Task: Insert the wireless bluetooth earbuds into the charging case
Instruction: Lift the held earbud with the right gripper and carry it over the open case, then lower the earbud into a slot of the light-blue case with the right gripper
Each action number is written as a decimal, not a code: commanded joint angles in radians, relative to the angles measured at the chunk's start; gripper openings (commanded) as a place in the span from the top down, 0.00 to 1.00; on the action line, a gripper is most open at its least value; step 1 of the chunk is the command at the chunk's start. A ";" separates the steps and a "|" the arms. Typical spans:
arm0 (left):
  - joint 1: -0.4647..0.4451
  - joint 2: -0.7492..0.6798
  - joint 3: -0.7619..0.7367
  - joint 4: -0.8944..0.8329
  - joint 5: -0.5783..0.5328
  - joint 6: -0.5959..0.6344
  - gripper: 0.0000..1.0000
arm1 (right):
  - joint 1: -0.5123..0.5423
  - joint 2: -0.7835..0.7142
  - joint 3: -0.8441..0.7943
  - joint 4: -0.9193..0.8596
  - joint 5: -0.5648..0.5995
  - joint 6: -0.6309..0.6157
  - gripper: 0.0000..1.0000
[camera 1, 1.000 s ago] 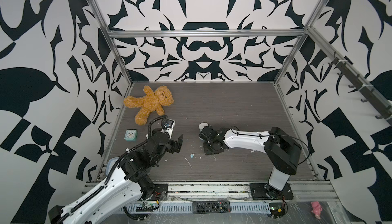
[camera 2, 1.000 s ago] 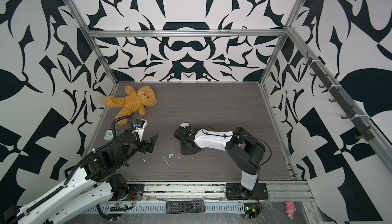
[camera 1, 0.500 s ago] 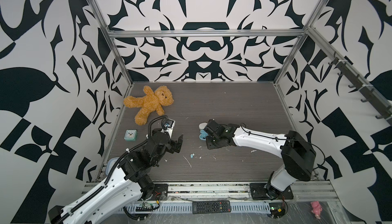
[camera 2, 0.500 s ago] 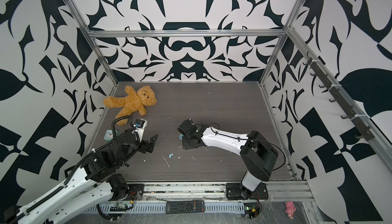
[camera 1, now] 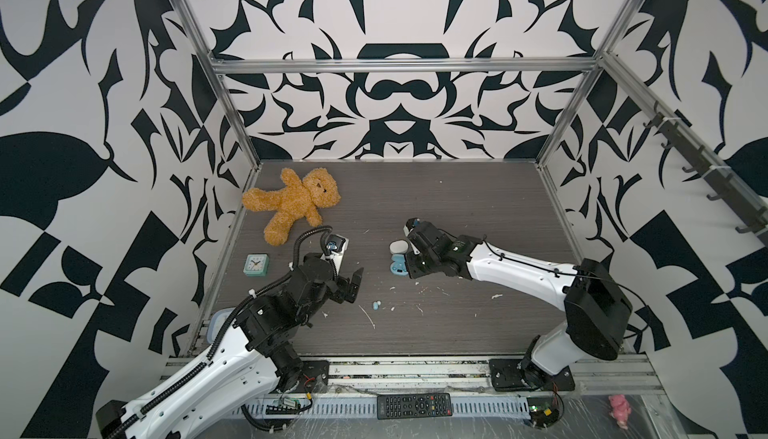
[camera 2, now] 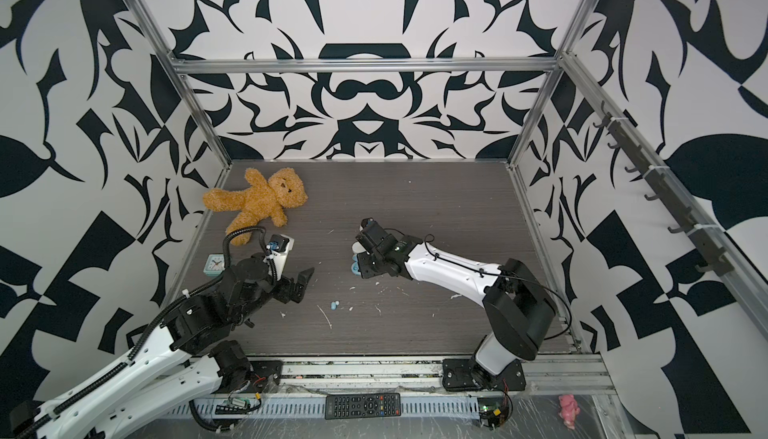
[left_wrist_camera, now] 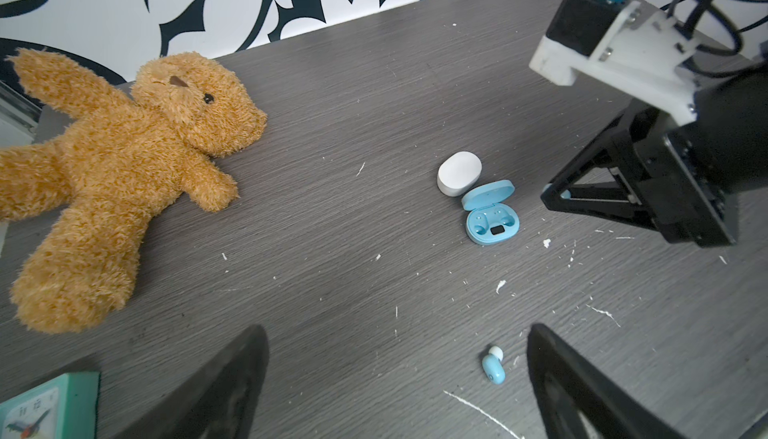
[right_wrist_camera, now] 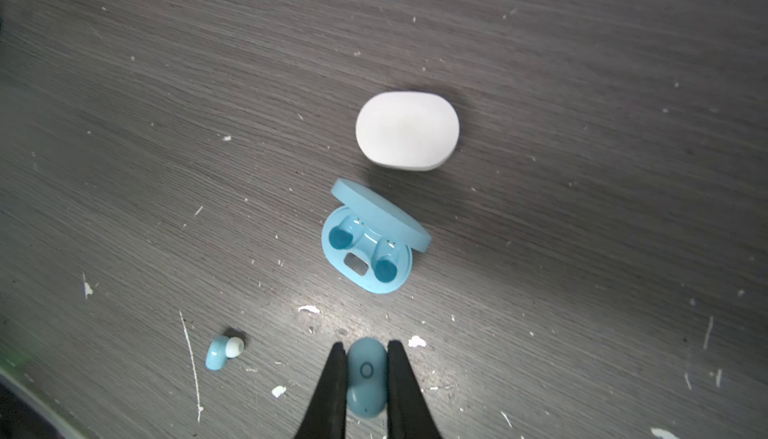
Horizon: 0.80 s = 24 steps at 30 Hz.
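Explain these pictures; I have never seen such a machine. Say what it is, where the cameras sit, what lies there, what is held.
These are two robot arms, each ending in a two-fingered gripper. Two pictures look down from overhead; two come from cameras on the wrists. On the grey table lie a teddy bear, a small clock, a closed white case, an open blue case with empty wells, and a loose blue earbud. The right gripper pinches a second blue earbud near the open case. The left gripper stands wide open, holding nothing.
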 commanded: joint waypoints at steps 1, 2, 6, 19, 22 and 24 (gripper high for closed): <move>0.005 0.009 -0.016 -0.012 0.053 -0.002 0.01 | -0.001 0.006 0.004 0.069 -0.003 -0.083 1.00; 0.004 0.013 -0.016 -0.012 0.062 -0.002 0.01 | -0.001 0.011 0.005 0.076 -0.006 -0.095 1.00; 0.005 0.027 -0.012 -0.013 0.083 0.002 0.01 | -0.006 0.040 0.011 0.100 -0.010 -0.133 1.00; 0.004 0.038 -0.014 -0.015 0.120 0.004 0.01 | -0.011 0.157 0.053 0.109 0.009 -0.197 1.00; 0.005 0.044 -0.013 -0.015 0.129 0.006 0.01 | -0.010 0.173 0.060 0.109 0.016 -0.205 1.00; 0.005 0.047 -0.012 -0.014 0.133 0.007 0.01 | -0.011 0.179 0.063 0.112 0.020 -0.208 1.00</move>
